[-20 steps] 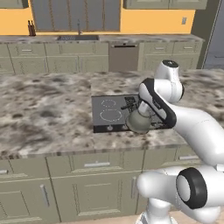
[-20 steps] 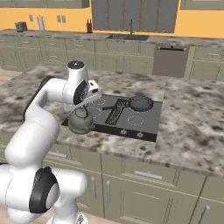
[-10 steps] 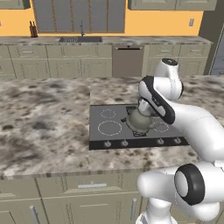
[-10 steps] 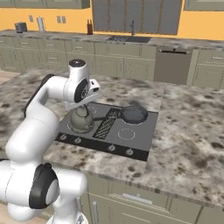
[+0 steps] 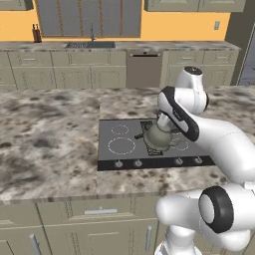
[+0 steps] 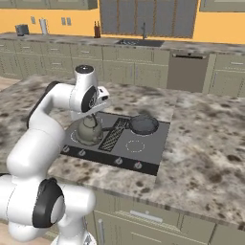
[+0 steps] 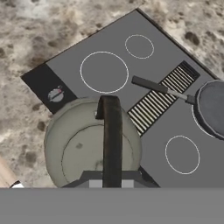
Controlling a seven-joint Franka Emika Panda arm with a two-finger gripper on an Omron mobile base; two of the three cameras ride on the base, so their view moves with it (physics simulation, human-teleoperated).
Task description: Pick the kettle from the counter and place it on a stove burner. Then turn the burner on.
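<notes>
My gripper [image 5: 161, 121] is shut on the arched handle [image 7: 111, 131] of the grey-green kettle [image 5: 158, 136], which hangs low over the front-left part of the dark cooktop [image 5: 112, 154]. From the right, the kettle [image 6: 89, 130] covers most of the front-left burner ring [image 6: 72, 137]. Seen from the hand, the kettle's lid [image 7: 89, 151] lies right below me. A large burner ring [image 7: 104, 72] and a small one [image 7: 139, 46] lie beyond it, and another burner ring [image 7: 182, 154] lies to its right. I cannot tell whether the kettle touches the glass.
A dark frying pan [image 6: 143, 124] sits on the back right burner, its handle [image 7: 153, 85] pointing across the centre grille [image 6: 114, 135]. Small knobs [image 5: 118, 163] line the cooktop's front edge. The mottled stone counter [image 5: 50, 134] stretches wide on both sides. Wall cabinets and a sink stand far behind.
The whole picture has shifted, so the base has driven forward. The kettle, still held, went from the cooktop's front edge to farther in over its front-left part.
</notes>
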